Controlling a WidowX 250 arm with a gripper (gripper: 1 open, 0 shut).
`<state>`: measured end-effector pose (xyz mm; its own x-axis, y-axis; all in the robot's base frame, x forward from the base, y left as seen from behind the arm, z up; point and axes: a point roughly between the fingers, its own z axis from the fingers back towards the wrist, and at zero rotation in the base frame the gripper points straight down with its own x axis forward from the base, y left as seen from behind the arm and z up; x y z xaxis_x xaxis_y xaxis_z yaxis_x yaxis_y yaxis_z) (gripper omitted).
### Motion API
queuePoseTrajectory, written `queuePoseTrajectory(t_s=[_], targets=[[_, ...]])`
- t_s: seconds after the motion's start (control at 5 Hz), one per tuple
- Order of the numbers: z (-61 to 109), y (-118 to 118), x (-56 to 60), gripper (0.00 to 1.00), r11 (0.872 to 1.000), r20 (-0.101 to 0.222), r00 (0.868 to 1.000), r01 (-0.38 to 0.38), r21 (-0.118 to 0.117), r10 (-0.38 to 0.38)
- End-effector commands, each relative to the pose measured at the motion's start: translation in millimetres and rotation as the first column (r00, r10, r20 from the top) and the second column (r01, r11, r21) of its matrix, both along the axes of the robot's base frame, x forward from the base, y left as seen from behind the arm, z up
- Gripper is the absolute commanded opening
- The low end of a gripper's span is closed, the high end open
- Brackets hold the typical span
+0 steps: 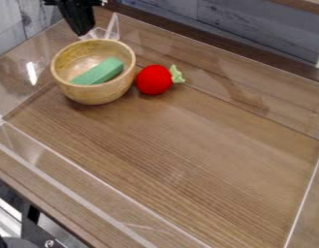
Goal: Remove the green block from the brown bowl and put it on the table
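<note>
Inside the brown bowl [93, 94], the green block [97, 72] is being held by the bowl's floor and wall, its long side being set at a slant, with one end being pointed toward the red strawberry-like toy [155, 79]. The bowl is being supported by the wood-grain table [188, 145], near one of its low clear walls. Just beside the bowl, outside its rim, the red toy is being borne by the same tabletop, its green leaves being turned away from the bowl. Beyond the bowl, at the upper edge of the view, the dark gripper [81, 27] is being held above the table's far corner region, partly cut off by the frame. Its pincer is being kept narrow, closed together, and neither the block nor the toy is being touched by it. At the lower left, black cables [26, 218] are being seen outside the clear wall.
</note>
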<state>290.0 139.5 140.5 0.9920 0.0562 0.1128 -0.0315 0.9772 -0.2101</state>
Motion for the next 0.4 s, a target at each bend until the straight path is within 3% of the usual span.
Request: queuePoseTrajectory(t_s=[0.0,0.2], targets=[[17.5,-12.2,-2.3,0.00,0.999,0.046,0.998,0.031,0.031,-0.033],[8.2,-21.2,-5.8,0.00,0.998,0.033,0.998,0.059,0.037,-0.060]])
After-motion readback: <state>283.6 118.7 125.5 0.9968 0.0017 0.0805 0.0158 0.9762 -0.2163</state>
